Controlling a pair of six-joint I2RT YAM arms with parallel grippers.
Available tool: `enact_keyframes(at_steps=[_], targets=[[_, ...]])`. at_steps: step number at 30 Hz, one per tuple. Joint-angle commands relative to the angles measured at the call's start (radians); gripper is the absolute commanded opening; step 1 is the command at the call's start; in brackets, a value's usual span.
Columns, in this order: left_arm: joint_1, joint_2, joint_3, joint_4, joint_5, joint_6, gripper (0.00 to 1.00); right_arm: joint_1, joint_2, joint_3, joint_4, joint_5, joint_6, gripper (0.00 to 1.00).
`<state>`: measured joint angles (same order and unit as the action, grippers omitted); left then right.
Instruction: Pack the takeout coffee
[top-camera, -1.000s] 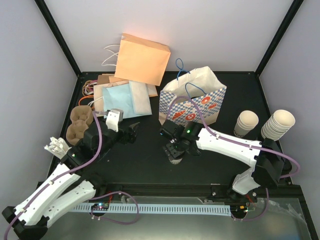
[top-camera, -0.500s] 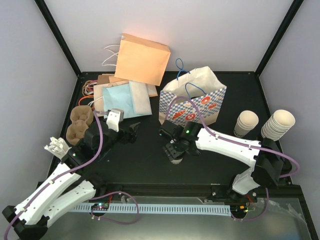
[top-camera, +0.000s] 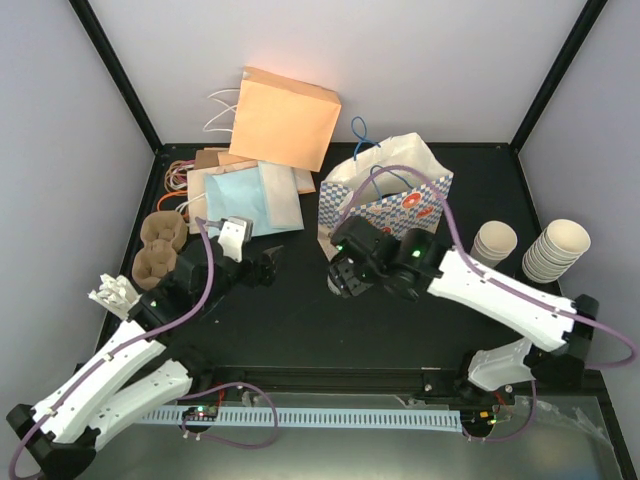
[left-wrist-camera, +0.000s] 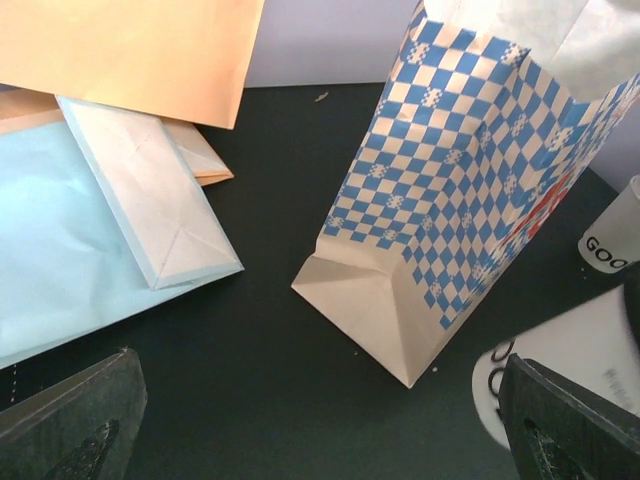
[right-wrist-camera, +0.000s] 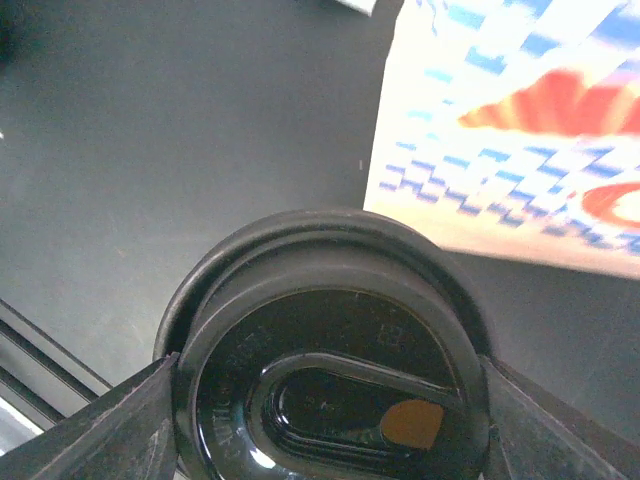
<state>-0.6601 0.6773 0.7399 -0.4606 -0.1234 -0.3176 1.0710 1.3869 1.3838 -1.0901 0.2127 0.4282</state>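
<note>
The takeout coffee (right-wrist-camera: 330, 380), a white cup with a black lid, sits between my right gripper's fingers (right-wrist-camera: 110, 430), which press on both sides of the lid. The right gripper (top-camera: 347, 272) holds it just in front of the blue-checked paper bag (top-camera: 390, 205), at the bag's near left corner. The left wrist view shows the cup's white side (left-wrist-camera: 570, 370) at lower right, beside the bag's folded base (left-wrist-camera: 380, 300). My left gripper (top-camera: 272, 262) stands open left of the cup, with only bare black table between its fingertips (left-wrist-camera: 75, 430).
Two stacks of paper cups (top-camera: 555, 248) (top-camera: 493, 245) stand at the right. Flat paper bags (top-camera: 245, 195) and an orange bag (top-camera: 285, 118) lie at the back left. Brown cup carriers (top-camera: 160, 245) and white pieces (top-camera: 112, 293) sit by the left edge.
My right gripper has carried the cup away from the table's front, back towards the checked bag, with the forearm swinging out to the right. The left arm has barely moved.
</note>
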Motion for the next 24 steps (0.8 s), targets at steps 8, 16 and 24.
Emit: enact_keyframes(at_steps=[8, 16, 24], targets=[[0.008, 0.065, 0.123, 0.078, 0.068, -0.012, 0.99, 0.002, -0.178, 0.396, -0.006, 0.164, -0.104, 0.75], [0.006, 0.217, 0.189, 0.207, 0.311, 0.013, 0.99, -0.012, -0.146, 0.606, 0.041, 0.451, -0.201, 0.74], [0.001, 0.478, 0.462, 0.163, 0.469, 0.186, 0.98, -0.106, -0.098, 0.645, 0.068, 0.57, -0.239, 0.73]])
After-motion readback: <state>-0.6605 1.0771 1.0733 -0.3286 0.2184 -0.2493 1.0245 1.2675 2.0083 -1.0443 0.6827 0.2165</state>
